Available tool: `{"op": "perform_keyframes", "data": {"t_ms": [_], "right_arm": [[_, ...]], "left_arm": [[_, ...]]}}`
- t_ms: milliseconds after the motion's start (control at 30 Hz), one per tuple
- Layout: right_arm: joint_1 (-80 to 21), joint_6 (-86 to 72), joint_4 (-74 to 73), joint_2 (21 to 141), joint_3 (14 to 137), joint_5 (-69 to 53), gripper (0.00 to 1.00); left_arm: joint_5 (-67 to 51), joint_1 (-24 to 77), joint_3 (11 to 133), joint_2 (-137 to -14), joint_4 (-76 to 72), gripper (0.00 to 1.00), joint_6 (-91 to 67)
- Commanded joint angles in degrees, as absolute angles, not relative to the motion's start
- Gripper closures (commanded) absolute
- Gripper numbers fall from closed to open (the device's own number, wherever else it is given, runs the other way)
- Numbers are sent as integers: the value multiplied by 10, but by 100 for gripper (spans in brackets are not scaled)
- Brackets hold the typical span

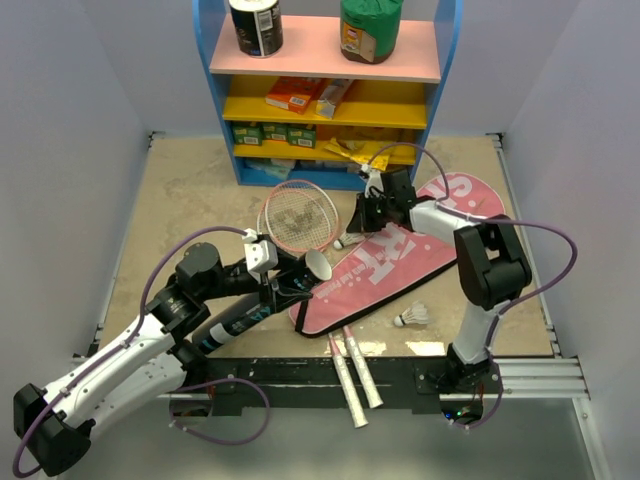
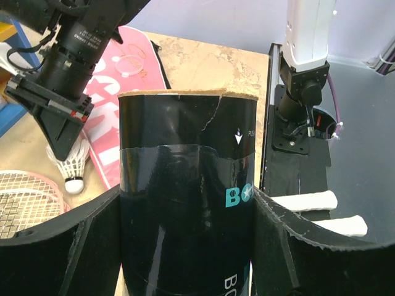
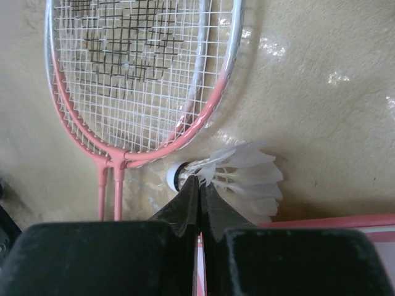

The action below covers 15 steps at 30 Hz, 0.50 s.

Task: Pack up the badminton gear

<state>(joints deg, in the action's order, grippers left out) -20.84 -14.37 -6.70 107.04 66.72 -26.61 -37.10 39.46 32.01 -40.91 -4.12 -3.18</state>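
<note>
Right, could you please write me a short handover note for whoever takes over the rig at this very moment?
Left gripper: shut on the black tube.
Right gripper: shut on a shuttlecock beside the rackets.
Second shuttlecock: on the table by the pink bag.
The rackets lie on the table, handles past its near edge.
Done: nothing visibly packed yet.
Left: probably both shuttlecocks into the tube, then rackets and tube into the bag.

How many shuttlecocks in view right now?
2 shuttlecocks. One pinched in the right hand beside the racket heads; one on the table right of the pink bag. More may be hidden inside the black tube the left hand holds.
</note>
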Motion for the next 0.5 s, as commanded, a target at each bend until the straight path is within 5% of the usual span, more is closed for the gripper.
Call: {"op": "perform_keyframes", "data": {"t_ms": [0, 467], "right_arm": [[-207, -145, -69, 1004, 649, -265, 100], [-245, -179, -161, 702, 606, -173, 100]], "left_arm": [[-381, 396, 336, -407, -68, 100, -15], [-350, 397, 344, -450, -50, 100, -11]]}}
